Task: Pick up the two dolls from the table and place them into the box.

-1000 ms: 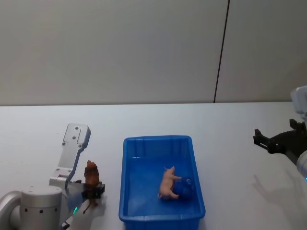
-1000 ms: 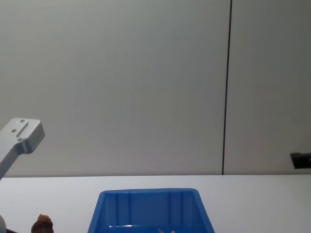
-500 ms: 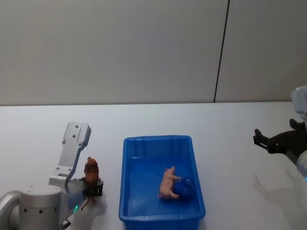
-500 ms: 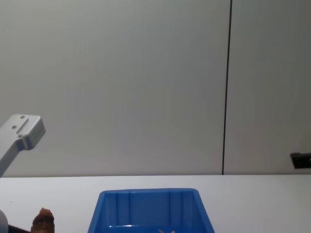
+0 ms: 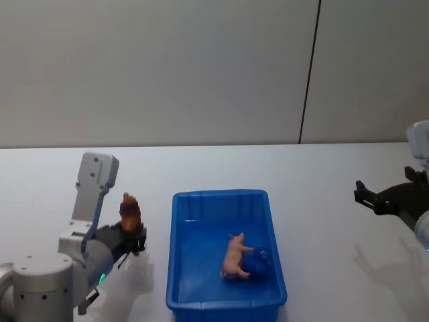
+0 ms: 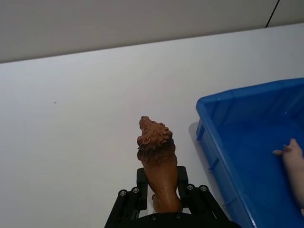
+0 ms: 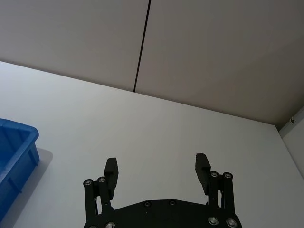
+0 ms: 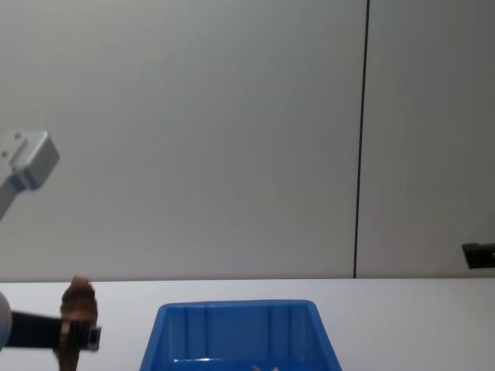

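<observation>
Pink doll point(image 5: 235, 256) in box point(image 5: 181, 268) (lying)

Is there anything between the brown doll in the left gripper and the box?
Nothing visible. The left gripper holds the brown doll above the table, just left of the box. Inside lies the pink doll, with free floor beside it.

The left pincer point(image 5: 132, 238) hangs just left of the box point(image 5: 226, 305), clamped on the brown doll point(image 5: 129, 210). The right pincer point(image 5: 362, 194) hangs well right of the box, fingers point(image 7: 112, 167) spread apart.
</observation>
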`<state>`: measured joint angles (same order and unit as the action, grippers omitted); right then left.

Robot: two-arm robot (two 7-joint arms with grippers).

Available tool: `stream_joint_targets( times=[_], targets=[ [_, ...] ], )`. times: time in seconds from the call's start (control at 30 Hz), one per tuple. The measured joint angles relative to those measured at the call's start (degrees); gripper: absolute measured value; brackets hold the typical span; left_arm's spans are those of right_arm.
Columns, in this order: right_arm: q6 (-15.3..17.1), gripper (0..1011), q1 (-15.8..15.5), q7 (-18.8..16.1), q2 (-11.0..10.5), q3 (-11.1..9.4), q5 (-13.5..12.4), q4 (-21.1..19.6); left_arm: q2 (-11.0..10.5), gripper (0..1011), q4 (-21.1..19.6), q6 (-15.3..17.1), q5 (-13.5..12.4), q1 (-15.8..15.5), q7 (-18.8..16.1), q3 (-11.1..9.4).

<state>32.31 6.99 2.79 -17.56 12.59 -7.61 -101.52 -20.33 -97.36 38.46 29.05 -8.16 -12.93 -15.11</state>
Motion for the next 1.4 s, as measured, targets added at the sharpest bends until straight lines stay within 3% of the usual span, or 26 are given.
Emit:
stream_joint_targets(
  times=[0.37,0.67,0.9,1.1,1.4],
  targets=[
    [0.00,1001,0.00,0.00,0.00,0.00,0.00,0.00,-0.35,371,-2.20,-4.55,0.27,-1.25,6.97,0.58],
    [0.00,1001,0.00,-0.01,0.00,0.00,0.00,0.00,0.14,372,-2.51,-5.62,1.24,-3.14,13.39,0.52],
    [0.00,1001,0.00,0.00,0.00,0.00,0.00,0.00,0.78,371,-1.50,-5.11,1.83,-5.04,18.98,0.08],
    [0.00,1001,0.00,0.00,0.00,0.00,0.00,0.00,1.40,371,0.76,-2.60,1.66,-7.22,24.63,-0.69],
    [0.00,1001,0.00,0.00,0.00,0.00,0.00,0.00,1.87,371,3.40,-0.32,-0.28,-8.99,27.94,-1.57]
  ],
)
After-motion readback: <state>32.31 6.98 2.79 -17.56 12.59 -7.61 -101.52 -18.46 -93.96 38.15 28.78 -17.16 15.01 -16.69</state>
